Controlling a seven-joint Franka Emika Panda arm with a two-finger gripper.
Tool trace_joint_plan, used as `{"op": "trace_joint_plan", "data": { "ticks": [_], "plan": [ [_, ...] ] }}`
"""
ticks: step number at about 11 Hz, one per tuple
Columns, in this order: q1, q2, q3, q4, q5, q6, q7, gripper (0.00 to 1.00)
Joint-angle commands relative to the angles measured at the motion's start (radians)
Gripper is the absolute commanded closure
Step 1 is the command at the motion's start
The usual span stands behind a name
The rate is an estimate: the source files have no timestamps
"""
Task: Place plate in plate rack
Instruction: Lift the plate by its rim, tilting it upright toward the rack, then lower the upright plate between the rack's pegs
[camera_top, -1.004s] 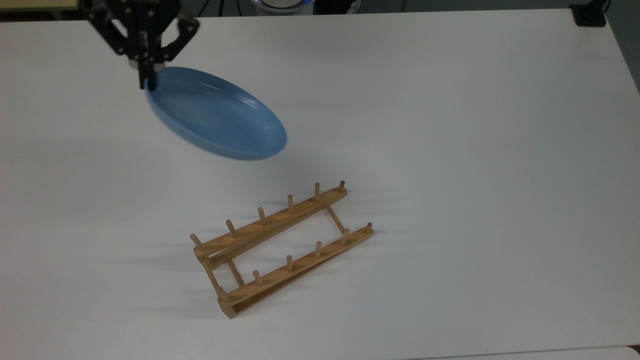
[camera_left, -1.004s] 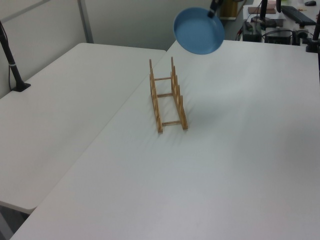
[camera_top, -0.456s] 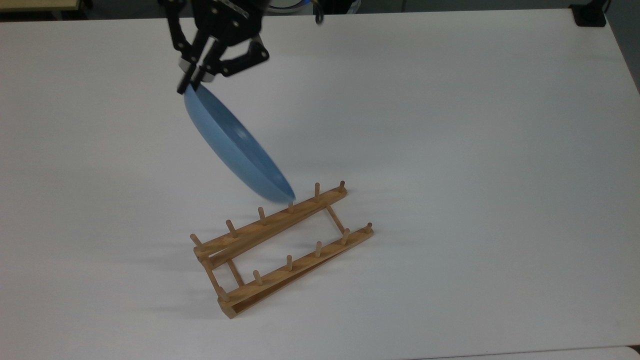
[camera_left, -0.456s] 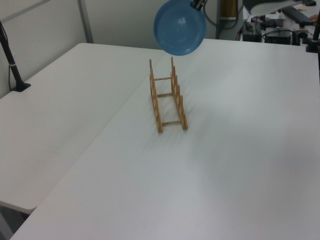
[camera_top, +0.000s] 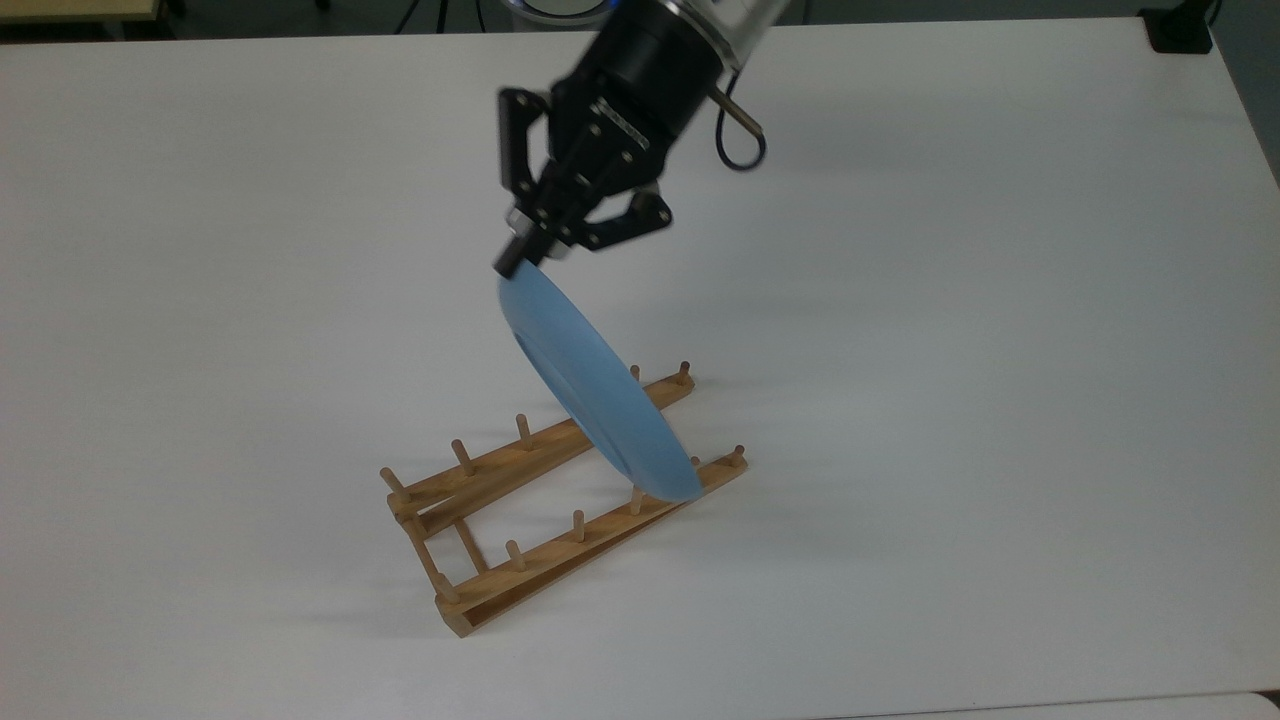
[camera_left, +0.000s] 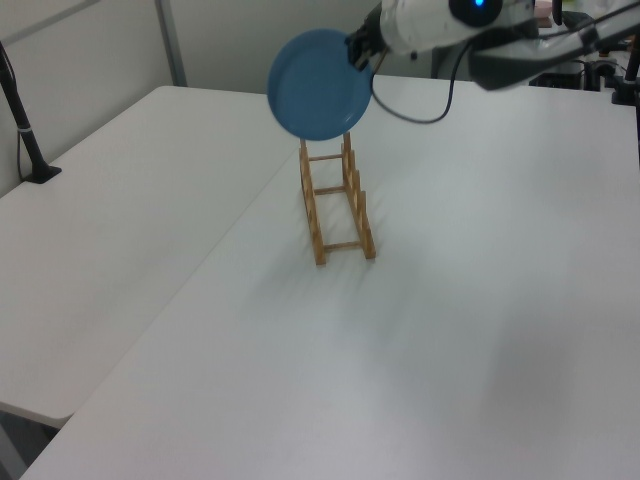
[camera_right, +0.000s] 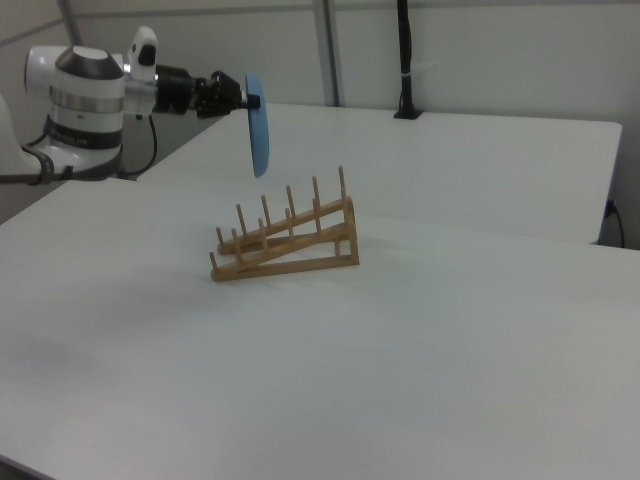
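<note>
Fingers (camera_top: 520, 255) pinching its rim, the light-blue plate (camera_top: 590, 390) has swung from off at the top view's left to hang edge-on, upright, above the low end of the wooden plate rack (camera_top: 520, 520) on the counter (camera_top: 1000, 400), seemingly ready for lowering between pegs.

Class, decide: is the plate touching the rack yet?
Apart. In the right view the plate hangs on edge from the tool, with bare wall and table visible between its lower rim and the rack pegs.

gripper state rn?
Gripper: shut on the round light-blue plate, gripped at its rim, held on edge above the light-brown wooden plate rack.
</note>
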Motion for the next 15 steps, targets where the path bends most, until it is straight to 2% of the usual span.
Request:
{"op": "trace_joint_plan", "data": {
  "ticks": [1, 2, 4, 5, 14, 15],
  "plan": [
    [0.04, 0.038, -0.011, -0.008, -0.088, -0.032, 0.101, 1.0],
    [0.044, 0.051, -0.011, -0.011, -0.096, -0.04, 0.125, 1.0],
    [0.049, 0.058, -0.011, -0.054, -0.167, -0.075, 0.203, 1.0],
    [0.049, 0.058, -0.011, -0.074, -0.181, -0.08, 0.223, 1.0],
    [0.037, 0.087, -0.011, -0.129, -0.185, -0.097, 0.24, 1.0],
    [0.037, 0.092, -0.011, -0.131, -0.182, -0.098, 0.248, 0.92]
  ]
}}
